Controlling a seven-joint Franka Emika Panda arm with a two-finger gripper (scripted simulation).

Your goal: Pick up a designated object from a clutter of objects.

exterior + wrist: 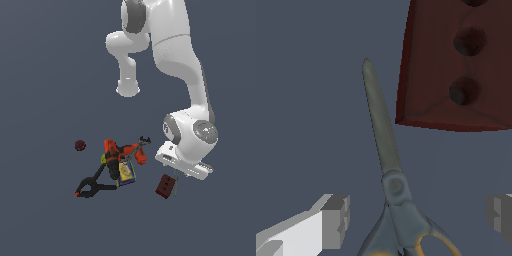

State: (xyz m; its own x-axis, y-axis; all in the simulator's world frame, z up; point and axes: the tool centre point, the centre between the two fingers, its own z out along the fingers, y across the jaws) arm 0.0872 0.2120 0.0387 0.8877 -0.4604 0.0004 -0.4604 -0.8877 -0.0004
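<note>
1. Scissors (387, 150): dull grey metal blades, matt; blue-grey handles, yellow-orange around the finger holes, look plastic.
2. Block (461, 65): dark red, matt, slightly mottled, with round pits.
3. My fingers (336, 221): grey pads, smooth matt, on a white plastic-looking body.

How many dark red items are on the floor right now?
2: a dark red ball alone at the exterior view's left, and a dark red block beside the scissors under the gripper.

Scissors (387, 165) handles cut off at wrist view edge
</note>
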